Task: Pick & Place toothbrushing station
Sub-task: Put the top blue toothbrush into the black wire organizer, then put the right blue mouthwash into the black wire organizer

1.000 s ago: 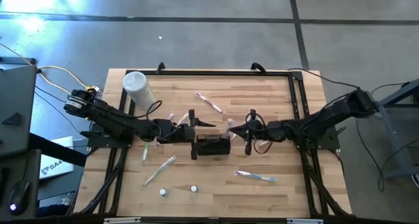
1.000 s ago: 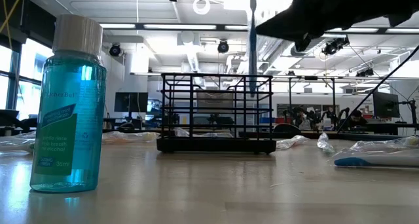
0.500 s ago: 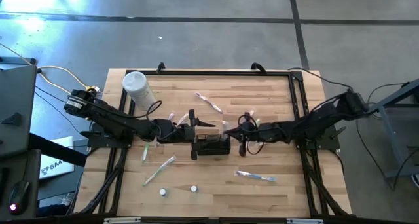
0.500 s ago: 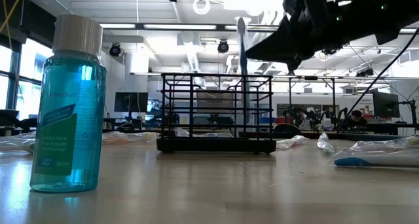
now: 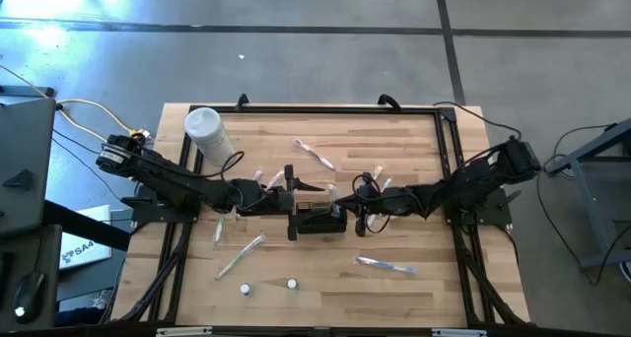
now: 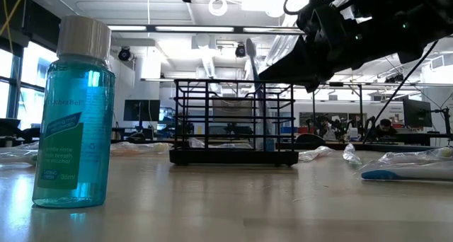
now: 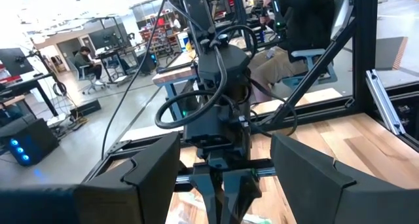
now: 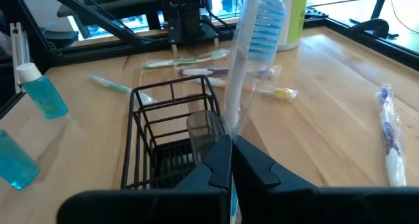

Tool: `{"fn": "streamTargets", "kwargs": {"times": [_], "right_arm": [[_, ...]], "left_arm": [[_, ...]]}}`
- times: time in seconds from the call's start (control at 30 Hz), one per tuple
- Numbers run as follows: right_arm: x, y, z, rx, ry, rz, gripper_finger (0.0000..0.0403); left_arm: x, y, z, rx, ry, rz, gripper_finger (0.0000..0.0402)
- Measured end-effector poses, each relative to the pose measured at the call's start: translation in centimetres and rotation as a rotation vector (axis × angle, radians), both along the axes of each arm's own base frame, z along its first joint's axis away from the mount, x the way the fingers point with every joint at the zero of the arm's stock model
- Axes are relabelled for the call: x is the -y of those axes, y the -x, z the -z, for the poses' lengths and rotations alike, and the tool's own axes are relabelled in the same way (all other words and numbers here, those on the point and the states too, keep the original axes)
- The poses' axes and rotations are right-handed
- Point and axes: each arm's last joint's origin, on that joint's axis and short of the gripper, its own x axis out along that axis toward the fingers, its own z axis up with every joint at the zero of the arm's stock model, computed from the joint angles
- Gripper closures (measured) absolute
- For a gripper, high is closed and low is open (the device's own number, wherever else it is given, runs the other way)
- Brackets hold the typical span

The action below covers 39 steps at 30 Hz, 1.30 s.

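R gripper (image 8: pixel 226 160) clamps toothbrush (image 8: pixel 252 47) lowered into wire holder (image 8: pixel 171 129); open to release it. L gripper (image 5: pixel 289 201) fingers apart, beside holder.

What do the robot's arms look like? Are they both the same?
Yes, they match: the left arm and right arm are both dark, jointed and thin, with black cables looping alongside. Each ends in a black end effector with two flat, wedge-shaped fingers.
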Motion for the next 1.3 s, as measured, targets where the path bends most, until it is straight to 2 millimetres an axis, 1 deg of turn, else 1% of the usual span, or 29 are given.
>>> {"fn": "streamTargets", "kwargs": {"times": [0.3,0.43,0.5,0.63,0.87,1.0,1.1,1.2,1.3], "right_arm": [[-0.1,0.0,-0.1,0.002,0.002,0.002,0.0401],[0.0,0.2,-0.7,0.024,0.001,-0.001,0.0399],[-0.1,0.3,-1.0,0.031,0.008,-0.016,0.0391],[-0.3,0.4,-1.1,0.029,0.014,-0.021,0.0354],[-0.3,0.5,-0.9,0.007,0.035,-0.004,0.0248],[-0.6,0.7,-1.6,0.032,0.083,-0.016,0.0200],[-0.7,0.9,-2.3,0.052,0.126,0.009,0.0181],[-1.3,1.5,-3.4,0.081,0.189,0.021,0.0176],[-1.9,2.4,-4.7,0.102,0.240,0.016,0.0175]], "left_arm": [[0.0,0.0,0.1,-0.013,0.014,0.005,0.0163],[0.0,0.0,0.2,-0.016,0.038,0.006,0.0163],[0.0,0.0,0.2,-0.016,0.037,0.006,0.0163],[0.0,0.0,0.2,-0.016,0.037,0.005,0.0163],[0.0,0.0,0.2,-0.016,0.035,0.005,0.0163],[0.0,0.0,0.2,-0.022,0.033,0.005,0.0163],[0.0,0.3,0.1,-0.044,0.026,0.013,0.0163],[0.2,1.0,-0.5,-0.054,0.022,0.041,0.0163],[1.3,1.7,-1.0,-0.138,-0.032,0.095,0.0163]]}}
